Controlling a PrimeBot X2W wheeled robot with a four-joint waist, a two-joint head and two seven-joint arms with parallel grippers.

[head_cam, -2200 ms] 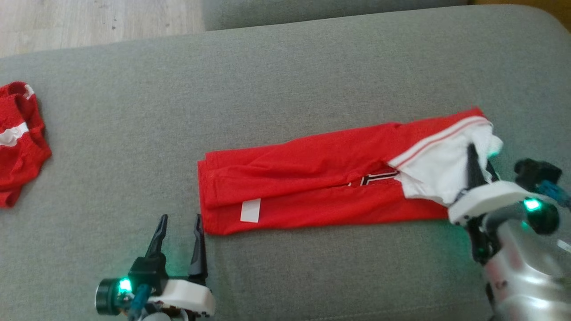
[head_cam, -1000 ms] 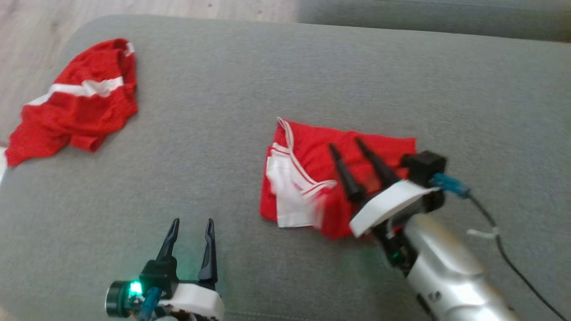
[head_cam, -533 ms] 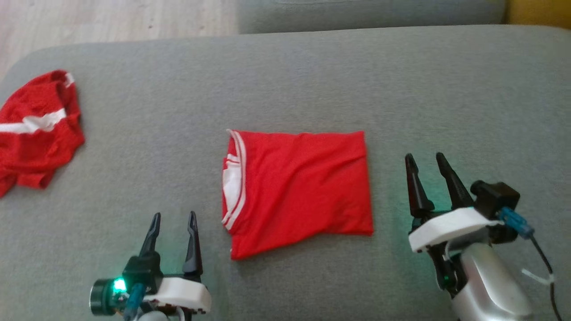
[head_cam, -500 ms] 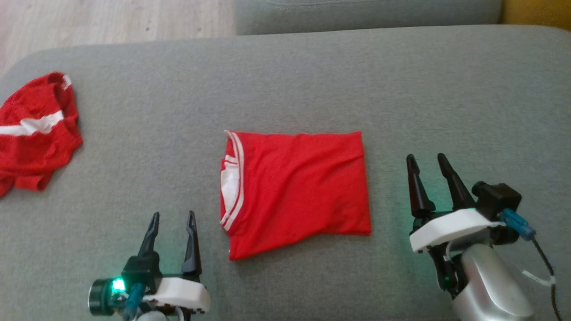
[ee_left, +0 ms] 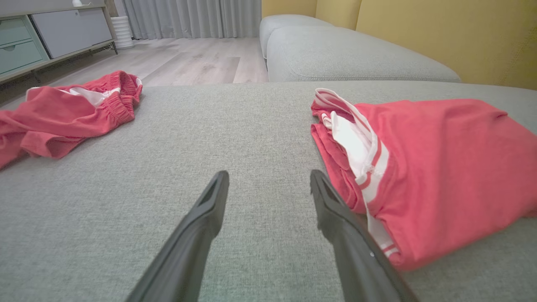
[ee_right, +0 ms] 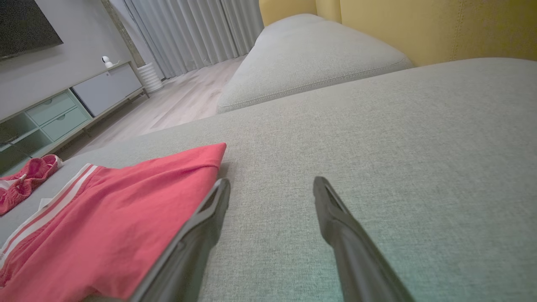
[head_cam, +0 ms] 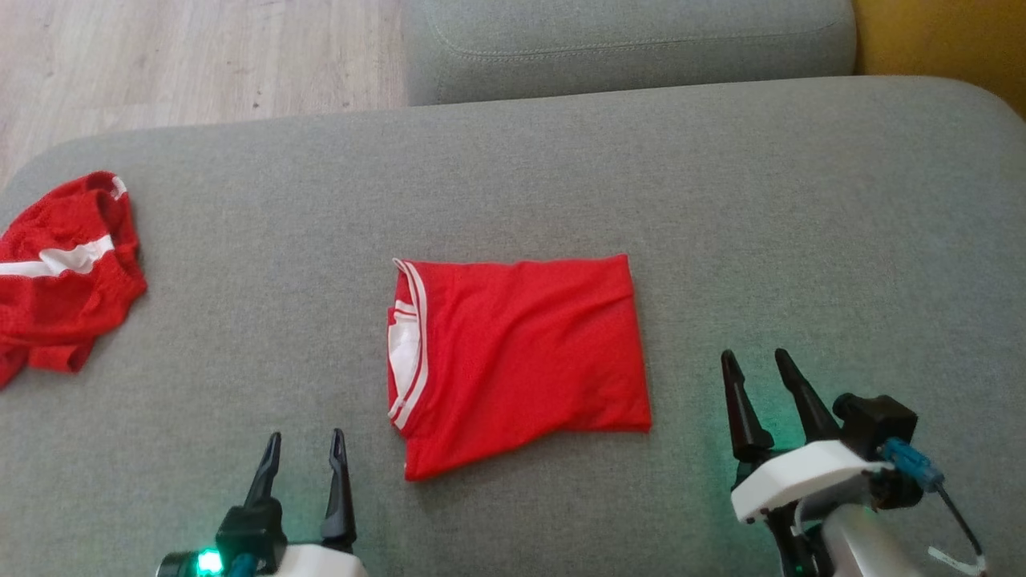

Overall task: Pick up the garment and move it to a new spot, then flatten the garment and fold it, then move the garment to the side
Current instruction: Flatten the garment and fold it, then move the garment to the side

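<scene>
Red folded jersey [head_cam: 521, 361], 1 only, lies between our spread left gripper [head_cam: 306, 437] and spread right gripper [head_cam: 752, 354]; 1 red shorts [head_cam: 64, 280] well left.

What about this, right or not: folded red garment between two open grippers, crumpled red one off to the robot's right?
No: head view shows the crumpled red garment off to the robot's left of the folded garment. The rest holds.

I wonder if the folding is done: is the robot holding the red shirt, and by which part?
Nothing is held. The left gripper and right gripper are open, clear of the red shirt on the sofa.
</scene>
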